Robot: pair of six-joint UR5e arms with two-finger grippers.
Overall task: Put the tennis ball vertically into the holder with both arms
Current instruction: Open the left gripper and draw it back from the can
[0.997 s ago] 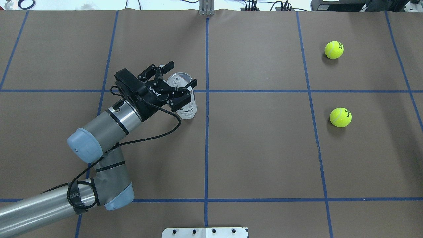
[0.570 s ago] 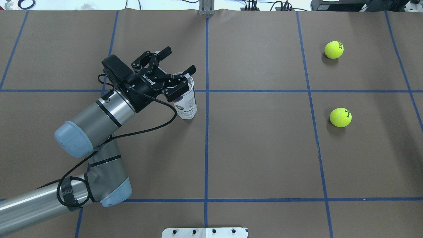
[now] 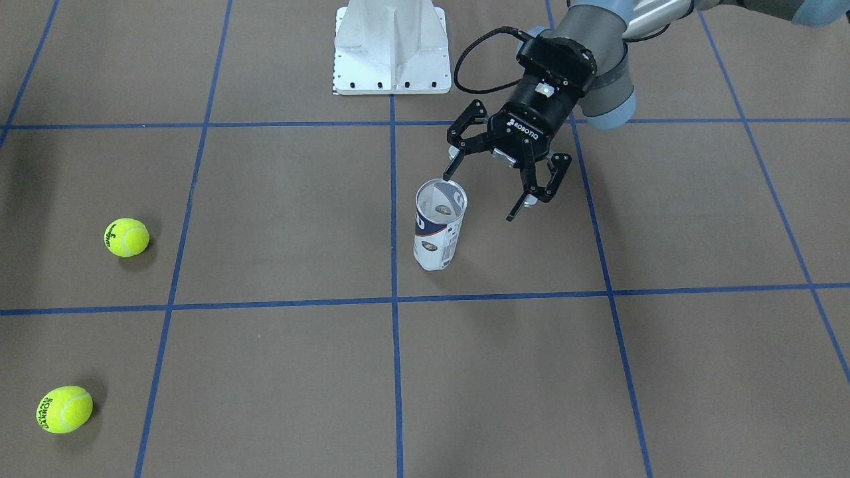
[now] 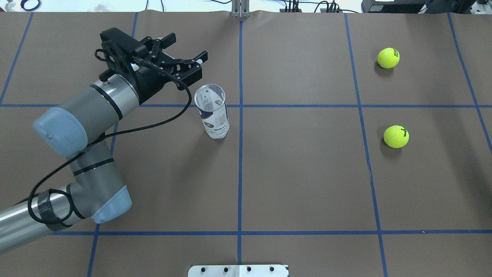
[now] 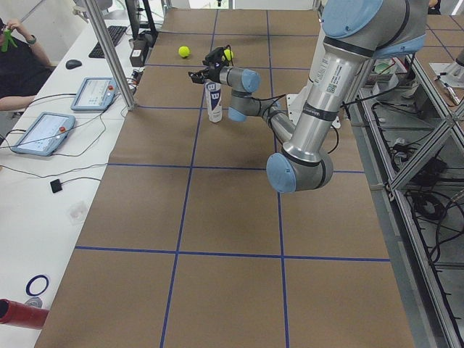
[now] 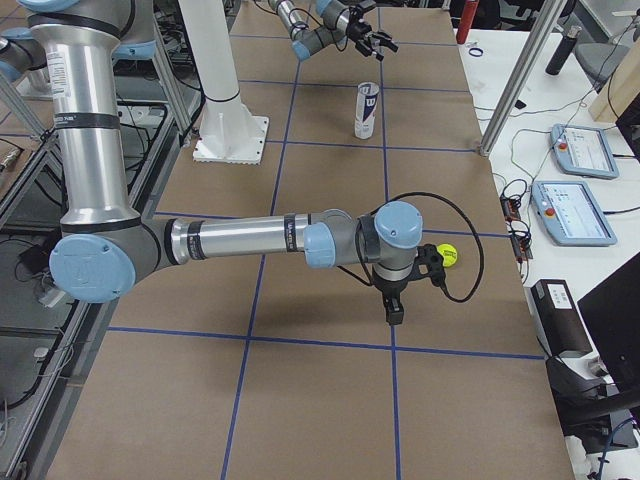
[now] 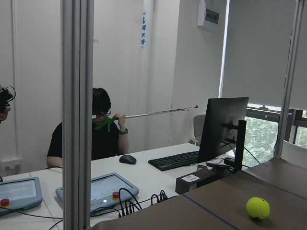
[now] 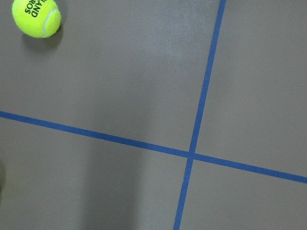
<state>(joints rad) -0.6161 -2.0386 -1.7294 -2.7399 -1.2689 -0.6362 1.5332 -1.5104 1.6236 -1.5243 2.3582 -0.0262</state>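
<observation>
Holder [image 4: 212, 111] stands upright on the brown paper of the table [image 4: 300, 184], its open mouth facing up, and we see it just on the robot's left of the central blue tape line [image 4: 240, 173], close to where that line crosses another. We find the left gripper [image 4: 187, 47] with its fingers spread wide and gripping nothing; it hovers beside the holder, on the far-left side of its rim in the overhead view, without touching it. Both balls lie well apart from the holder on the robot's right half: the far tennis ball [image 4: 388, 57] and the near tennis ball [image 4: 396, 136], each resting alone on the paper. From the exterior right view we make out the right gripper [image 6: 393, 305] pointing down, well above the table and near a tennis ball, but we cannot tell whether its fingers are spread or closed. The white pedestal base [image 3: 392, 46] sits at the robot's edge of the table, and the left wrist view shows a person [image 7: 103, 129] seated at a desk.
</observation>
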